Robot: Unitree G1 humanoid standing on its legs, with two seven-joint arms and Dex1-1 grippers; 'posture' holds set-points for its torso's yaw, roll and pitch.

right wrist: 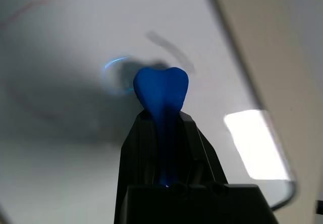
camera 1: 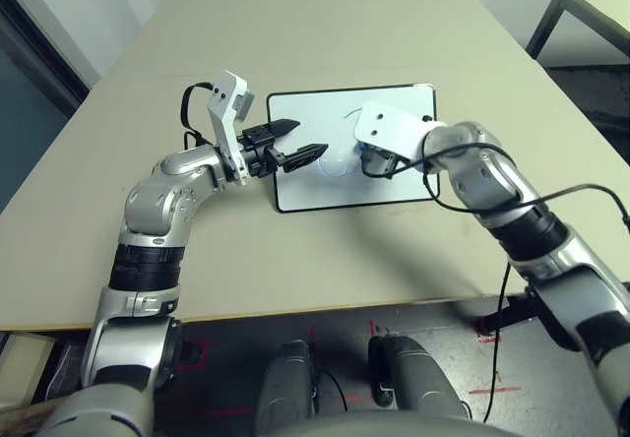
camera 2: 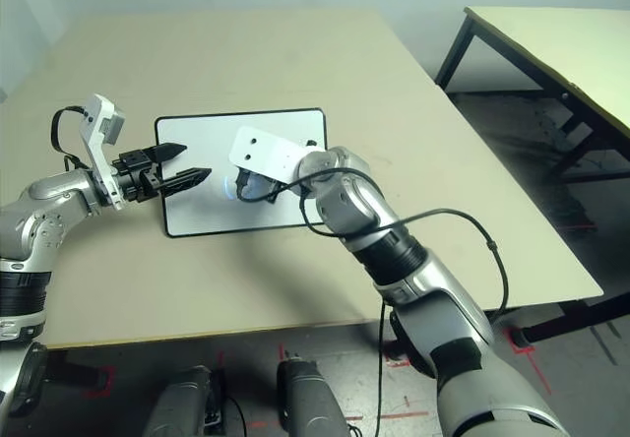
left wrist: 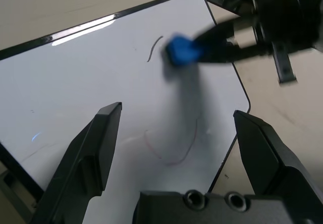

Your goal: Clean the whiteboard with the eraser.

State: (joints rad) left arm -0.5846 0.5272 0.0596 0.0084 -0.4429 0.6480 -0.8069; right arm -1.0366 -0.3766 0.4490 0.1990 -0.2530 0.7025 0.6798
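The whiteboard lies flat on the tan table, with thin scribbled lines on its surface. My right gripper is shut on the blue eraser, holding it up over the middle of the board; it does not touch the surface. The same eraser shows in the left wrist view, at the tip of the right gripper's black fingers. My left gripper hovers open over the board's left part, pointing toward the eraser, with nothing between its fingers.
The tan table reaches well past the board on all sides. A second table with dark legs stands at the back right. A black cable loops off my right forearm.
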